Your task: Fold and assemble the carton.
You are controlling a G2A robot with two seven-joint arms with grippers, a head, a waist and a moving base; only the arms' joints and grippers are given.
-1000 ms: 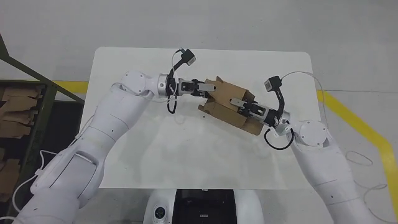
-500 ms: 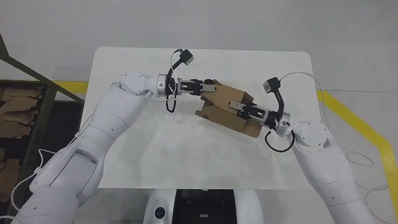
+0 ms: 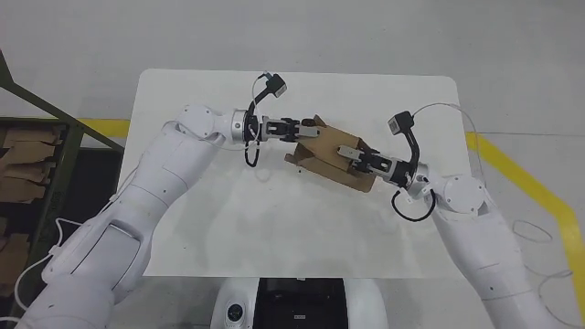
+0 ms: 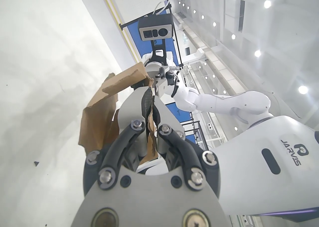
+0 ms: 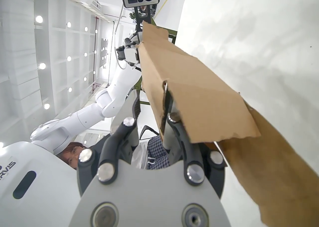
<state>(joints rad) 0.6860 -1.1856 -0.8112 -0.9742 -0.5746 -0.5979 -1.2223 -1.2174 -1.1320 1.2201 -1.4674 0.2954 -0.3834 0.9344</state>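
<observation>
Left gripper (image 4: 149, 98): clamped tight on a carton (image 3: 331, 153) flap edge, anchoring that end | right gripper (image 5: 152, 99): part-open, astride the opposite wall, one finger inside, likely to square it | carton: spanning between both grippers, over the table (image 3: 201, 228).

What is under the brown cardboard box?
The white table lies below the carton. The carton itself covers the patch of table right beneath it, so anything lying there is hidden.
</observation>
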